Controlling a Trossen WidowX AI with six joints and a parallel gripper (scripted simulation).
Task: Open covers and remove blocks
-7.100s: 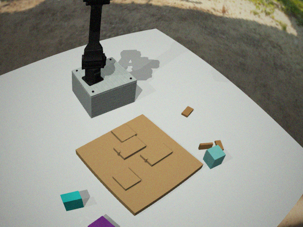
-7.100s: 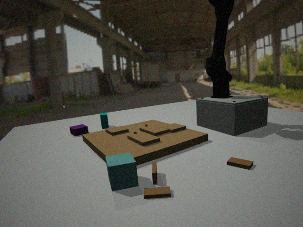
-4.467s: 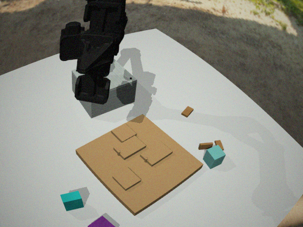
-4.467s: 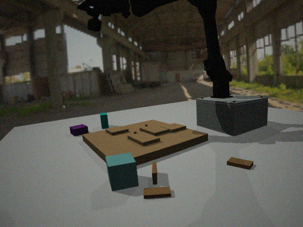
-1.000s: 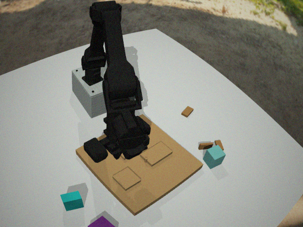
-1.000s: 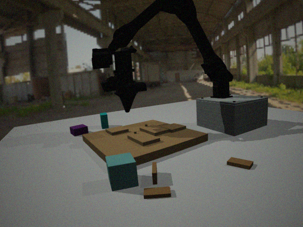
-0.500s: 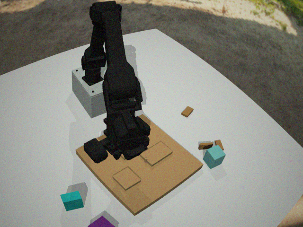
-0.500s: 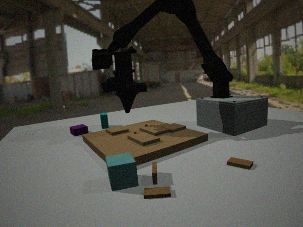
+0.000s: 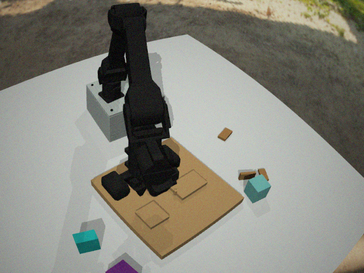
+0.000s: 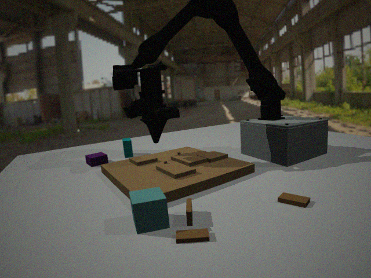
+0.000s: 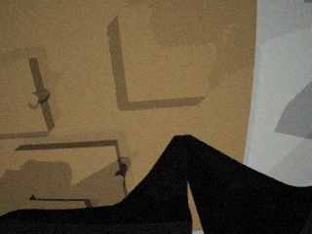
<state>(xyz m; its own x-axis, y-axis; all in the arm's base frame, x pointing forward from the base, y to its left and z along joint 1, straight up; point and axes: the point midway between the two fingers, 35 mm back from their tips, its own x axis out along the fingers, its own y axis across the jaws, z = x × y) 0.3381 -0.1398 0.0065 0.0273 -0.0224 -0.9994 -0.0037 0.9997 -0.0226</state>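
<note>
Your gripper (image 10: pixel 155 139) hangs above the puzzle board (image 10: pixel 140 179) with its fingers pressed fully together and nothing between them, so use it as a closed wedge for pushing, not grasping. The step in hand looks like opening one of the remaining covers: in the exterior view the tip points down over the board's middle, apart from the surface, above the raised covers. Bring the tip down just beside a cover's edge, not on top of it, then push along its track if it slides, or well away from the pin (image 11: pixel 43 96) if it swivels, so that it turns rather than jams. Keep the pressure light and sideways; pressing down would likely pin the cover to the board. Three blocks already rest on the table: a teal cube (image 9: pixel 257 187) to one side, a teal block (image 9: pixel 87 240) and a purple block (image 9: pixel 121 268) to the other, with three small brown pieces (image 9: pixel 224 133) lying loose. From above, the arm hides the covers nearest its base, so you cannot tell which are open. No well shows, and the wrist view shows small pins at two of the covers, which suggests that these swivel.
</note>
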